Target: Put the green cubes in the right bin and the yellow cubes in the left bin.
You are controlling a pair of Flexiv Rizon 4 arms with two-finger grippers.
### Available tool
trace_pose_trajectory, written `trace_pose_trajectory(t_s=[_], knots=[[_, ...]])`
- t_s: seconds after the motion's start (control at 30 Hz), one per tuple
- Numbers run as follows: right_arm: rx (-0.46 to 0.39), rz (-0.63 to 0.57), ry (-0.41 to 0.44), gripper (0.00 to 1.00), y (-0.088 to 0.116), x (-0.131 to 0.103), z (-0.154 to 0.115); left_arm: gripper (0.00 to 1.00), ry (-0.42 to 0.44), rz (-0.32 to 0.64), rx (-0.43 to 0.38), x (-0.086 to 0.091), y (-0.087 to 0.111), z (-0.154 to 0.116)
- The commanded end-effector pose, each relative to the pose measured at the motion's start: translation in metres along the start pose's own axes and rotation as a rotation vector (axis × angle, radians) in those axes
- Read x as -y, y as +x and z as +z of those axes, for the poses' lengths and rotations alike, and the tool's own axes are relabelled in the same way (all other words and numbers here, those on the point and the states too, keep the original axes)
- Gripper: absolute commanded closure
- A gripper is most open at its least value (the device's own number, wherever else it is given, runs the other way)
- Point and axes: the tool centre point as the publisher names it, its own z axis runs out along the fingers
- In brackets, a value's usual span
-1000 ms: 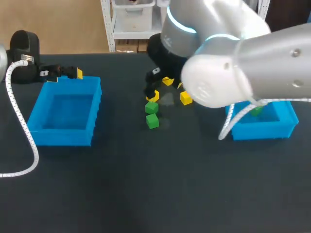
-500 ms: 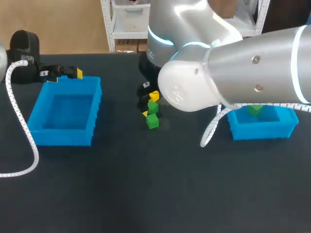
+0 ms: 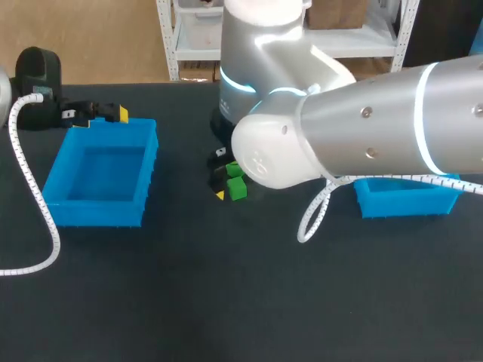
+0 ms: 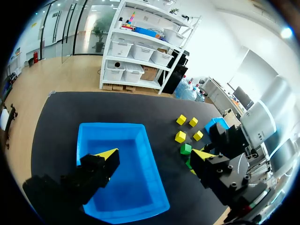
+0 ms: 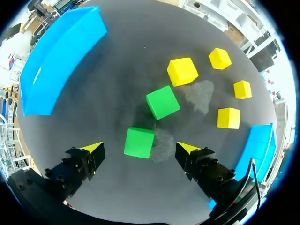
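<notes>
The dark tabletop (image 3: pixel 189 302) carries everything. The right arm (image 3: pixel 355 143) fills the centre and upper right of the head view. There it hides every yellow cube and most of the right bin (image 3: pixel 407 197), of which only the front wall and a strip of rim show at the middle right. The inside of that bin cannot be seen. The left arm (image 3: pixel 34 83) is cut off at the upper left edge, with only its black wrist and a white cable showing.

There are two blue bins. The left bin (image 3: pixel 94 215) sits at the middle left, and the left fingers (image 4: pixel 101 161) hang spread above it, holding nothing.

The right fingers (image 5: pixel 89 157) are spread too. The near green cube (image 5: pixel 139 142) lies on the tabletop between them, touched by neither. The far green cube (image 5: pixel 162 102) lies just ahead of it. That makes two green cubes in the open, and in the head view both peek out at the arm's left edge near the centre.

Four yellow cubes (image 5: pixel 182 71) (image 5: pixel 219 58) (image 5: pixel 242 89) (image 5: pixel 228 117) lie loose beyond the green ones. One is just beside the far green cube, and the other three are nearer the right bin.
</notes>
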Motion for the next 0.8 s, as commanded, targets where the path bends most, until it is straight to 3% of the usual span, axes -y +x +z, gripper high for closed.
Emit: trace_pose_trajectory(t_s=[0.03,0.07,0.1,0.13,0.2,0.27,0.5,0.8], knots=[[-0.021,0.009,0.008,0.0,-0.011,-0.001,0.009,0.0,0.006,0.001,0.004,-0.001,0.001,0.0],[-0.028,0.012,0.012,0.0,-0.011,0.0,0.011,0.0,0.006,0.001,0.004,-0.001,0.001,0.0],[-0.034,0.012,0.012,0.09,-0.011,0.0,0.013,0.0,0.006,0.001,0.004,-0.001,0.001,0.0],[-0.041,0.01,0.017,0.55,-0.011,-0.001,0.015,0.0,0.006,0.001,0.004,-0.001,0.001,0.0],[-0.058,0.008,0.013,0.87,-0.009,-0.002,0.017,0.0,0.006,0.001,0.004,-0.001,0.001,0.0],[-0.07,0.007,0.017,1.0,-0.007,-0.003,0.021,0.0,0.006,0.001,0.004,-0.001,0.001,0.0],[-0.071,-0.016,0.04,1.0,-0.001,0.003,0.015,0.0,0.006,0.001,0.004,-0.001,0.001,0.0],[0.061,0.034,0.057,1.0,-0.002,0.043,-0.041,0.0,0.006,0.001,0.004,-0.001,0.001,0.0]])
